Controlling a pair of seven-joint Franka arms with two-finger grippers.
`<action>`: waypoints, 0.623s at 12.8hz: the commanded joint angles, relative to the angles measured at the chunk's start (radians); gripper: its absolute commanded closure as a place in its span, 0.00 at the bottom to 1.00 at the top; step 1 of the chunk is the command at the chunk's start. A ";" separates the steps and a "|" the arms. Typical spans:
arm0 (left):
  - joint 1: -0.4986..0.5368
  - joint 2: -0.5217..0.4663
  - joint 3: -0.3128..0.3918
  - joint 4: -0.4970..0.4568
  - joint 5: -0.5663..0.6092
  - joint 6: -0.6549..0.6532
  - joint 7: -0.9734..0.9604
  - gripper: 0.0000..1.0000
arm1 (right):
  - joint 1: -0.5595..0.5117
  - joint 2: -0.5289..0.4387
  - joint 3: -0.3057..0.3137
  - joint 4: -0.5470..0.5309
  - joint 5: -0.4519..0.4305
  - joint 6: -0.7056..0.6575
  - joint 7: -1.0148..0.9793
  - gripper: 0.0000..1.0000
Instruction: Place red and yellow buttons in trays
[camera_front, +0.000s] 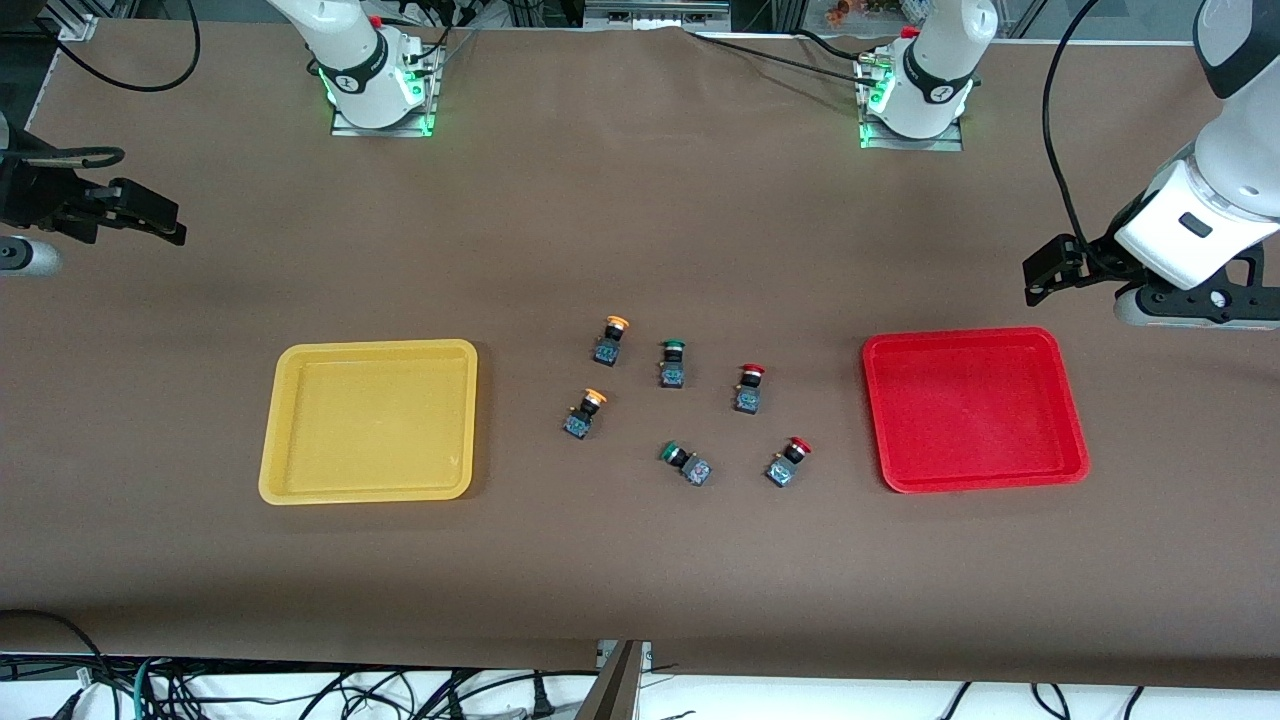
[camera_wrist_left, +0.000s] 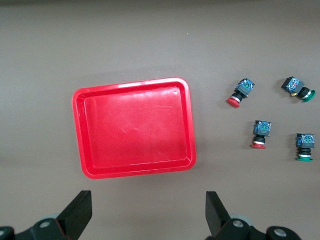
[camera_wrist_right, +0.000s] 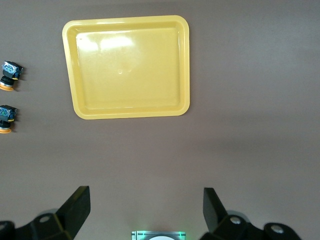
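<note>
Front view shows six switches clustered mid-frame on the tabletop (camera_front: 640, 560), between the yellow tray (camera_front: 300, 420) at centre-left and the red tray (camera_front: 1075, 420) at centre-right.

Count: two yellow buttons (camera_front: 611, 340), two red buttons (camera_front: 748, 388), two green-capped switches (camera_front: 672, 363), two trays, both empty.

The left pincer (camera_front: 1040, 275) hangs at the right edge, the right pincer (camera_front: 165, 225) at the left edge, both with jaws apart and holding nothing.

Risks: a green switch sits close among the others and could be grabbed by mistake; tilted bodies may slip or roll when pinched.
</note>
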 joint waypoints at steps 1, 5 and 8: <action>0.003 0.018 -0.002 0.037 -0.009 -0.013 0.011 0.00 | -0.021 0.007 -0.001 0.015 0.012 -0.003 -0.009 0.00; 0.003 0.018 -0.002 0.037 -0.009 -0.013 0.011 0.00 | -0.020 0.007 0.001 0.014 0.013 0.000 -0.006 0.00; 0.003 0.018 -0.002 0.037 -0.009 -0.013 0.011 0.00 | -0.015 0.019 0.002 0.014 0.016 0.003 -0.003 0.00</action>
